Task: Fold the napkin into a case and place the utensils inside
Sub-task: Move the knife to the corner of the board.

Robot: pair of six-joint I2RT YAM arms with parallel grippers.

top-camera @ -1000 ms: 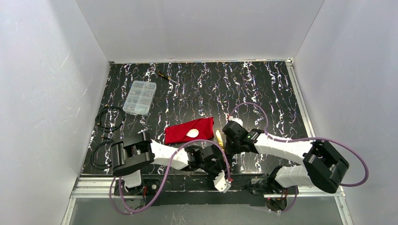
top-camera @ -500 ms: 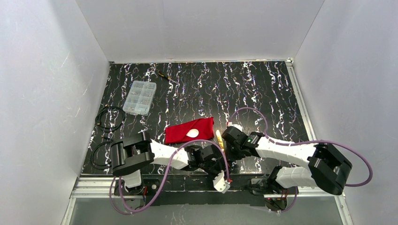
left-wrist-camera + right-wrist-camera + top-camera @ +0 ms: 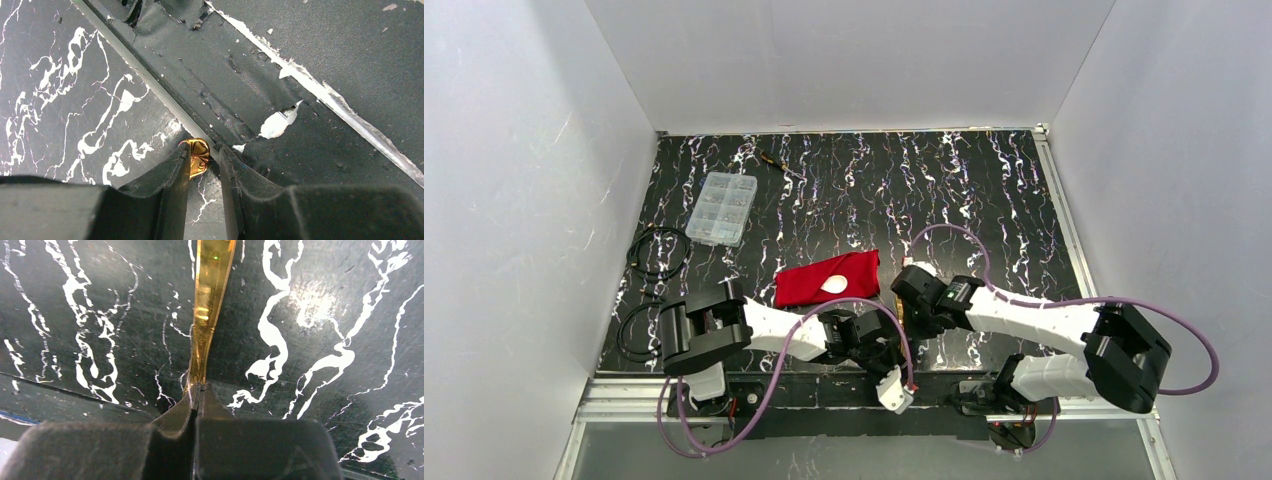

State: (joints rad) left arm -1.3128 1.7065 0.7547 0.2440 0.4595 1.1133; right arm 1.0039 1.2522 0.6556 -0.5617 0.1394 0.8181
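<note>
Right gripper (image 3: 198, 389) tight on gold utensil (image 3: 209, 300)

Glossy gold utensil (image 3: 210, 300) lies on shiny marbled table (image 3: 325, 405).

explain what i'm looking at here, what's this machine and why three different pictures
It is two robot arms bolted to a black marbled table, each ending in a two-finger claw. The wide picture looks down from above and behind; the two close-ups come from a camera on each wrist. On the table lie a folded red napkin with a white oval patch on it and a clear compartment box. The right claw is shut on one end of a gold utensil. The left claw has its jaws apart around the other end.
</note>
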